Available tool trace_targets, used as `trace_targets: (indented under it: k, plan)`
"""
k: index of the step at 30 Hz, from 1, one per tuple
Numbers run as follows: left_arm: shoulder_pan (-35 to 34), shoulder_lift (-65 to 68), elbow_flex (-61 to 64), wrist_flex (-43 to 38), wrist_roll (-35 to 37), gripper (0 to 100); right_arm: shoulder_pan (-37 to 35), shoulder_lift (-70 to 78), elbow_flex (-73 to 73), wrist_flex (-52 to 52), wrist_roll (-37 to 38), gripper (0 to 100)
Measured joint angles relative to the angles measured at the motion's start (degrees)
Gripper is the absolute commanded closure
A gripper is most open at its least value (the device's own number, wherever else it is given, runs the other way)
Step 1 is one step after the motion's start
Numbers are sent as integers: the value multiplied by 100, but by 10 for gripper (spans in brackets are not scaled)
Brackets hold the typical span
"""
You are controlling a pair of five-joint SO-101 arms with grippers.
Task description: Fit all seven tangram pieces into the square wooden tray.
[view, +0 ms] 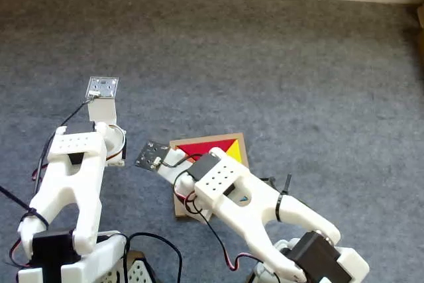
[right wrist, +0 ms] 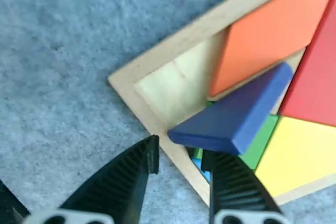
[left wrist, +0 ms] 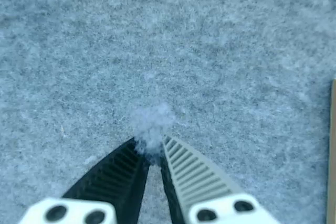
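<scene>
The square wooden tray [right wrist: 157, 124] lies on grey carpet and shows a bare corner. In it lie an orange piece [right wrist: 268, 30], a red triangle [right wrist: 317, 77], a yellow piece [right wrist: 299, 153] and a green piece [right wrist: 260, 142]. A dark blue triangle [right wrist: 236, 116] rests tilted on top of the others, one end raised. My right gripper [right wrist: 181, 158] is open, straddling the tray's rim just beside the blue triangle's lower corner and holding nothing. In the high view the right arm [view: 222, 180] covers most of the tray [view: 242, 142]. My left gripper [left wrist: 151, 157] is shut and empty over bare carpet.
A small tuft of fluff [left wrist: 152, 121] lies on the carpet just ahead of the left fingertips. The tray's edge [left wrist: 332, 150] shows at the side of the left wrist view. The left arm [view: 76, 157] stands left of the tray. Open carpet stretches behind and to the right.
</scene>
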Motion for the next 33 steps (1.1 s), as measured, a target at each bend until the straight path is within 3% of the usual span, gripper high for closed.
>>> trace_targets:
  k: [14,20,33]
  plan:
    - [0,0,0,0,0,995,413,-1653,0,9,0,866]
    - [0,0,0,0,0,995,791,-1749,0,9,0,941]
    - [0,0,0,0,0,995,888,-1767,308,-35,0,943]
